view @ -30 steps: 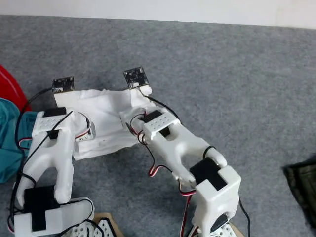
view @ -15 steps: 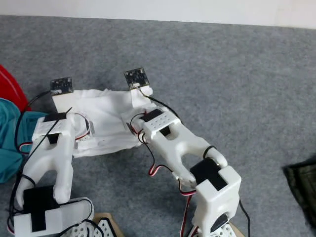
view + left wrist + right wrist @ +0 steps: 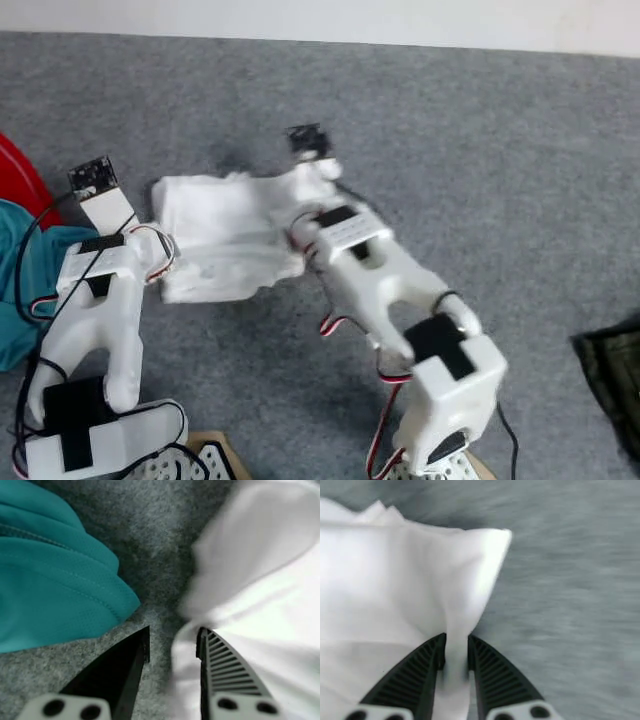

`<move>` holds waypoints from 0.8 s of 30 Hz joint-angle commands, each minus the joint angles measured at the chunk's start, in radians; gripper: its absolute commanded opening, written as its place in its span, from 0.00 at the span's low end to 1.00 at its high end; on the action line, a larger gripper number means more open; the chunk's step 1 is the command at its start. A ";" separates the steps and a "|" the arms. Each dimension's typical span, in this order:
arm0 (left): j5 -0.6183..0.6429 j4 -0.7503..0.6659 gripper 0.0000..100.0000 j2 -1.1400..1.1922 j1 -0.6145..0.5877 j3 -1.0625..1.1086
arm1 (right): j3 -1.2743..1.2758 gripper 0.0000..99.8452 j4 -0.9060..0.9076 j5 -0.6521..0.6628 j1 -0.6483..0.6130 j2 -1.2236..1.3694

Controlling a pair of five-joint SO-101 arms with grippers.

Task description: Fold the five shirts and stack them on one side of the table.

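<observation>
One white shirt [image 3: 395,570] is being pinched by the right gripper [image 3: 456,650]. The left gripper [image 3: 173,635] is being held open at its edge.

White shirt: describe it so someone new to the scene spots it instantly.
On the grey table, look between the left arm and the right arm. The white shirt lies roughly folded there, one edge pinched in the right gripper. It is the only white cloth; the teal shirt is at the left edge, a dark garment at the right.
</observation>
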 commanded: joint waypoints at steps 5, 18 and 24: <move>0.006 -0.018 0.16 -0.031 0.012 -0.004 | 0.101 0.01 0.062 -0.002 0.300 -0.346; 0.005 -0.046 0.16 -0.030 0.031 -0.002 | 0.498 0.01 0.064 0.110 0.780 -0.943; 0.005 -0.046 0.16 -0.030 0.031 0.008 | 0.593 0.01 0.065 0.229 0.957 -1.161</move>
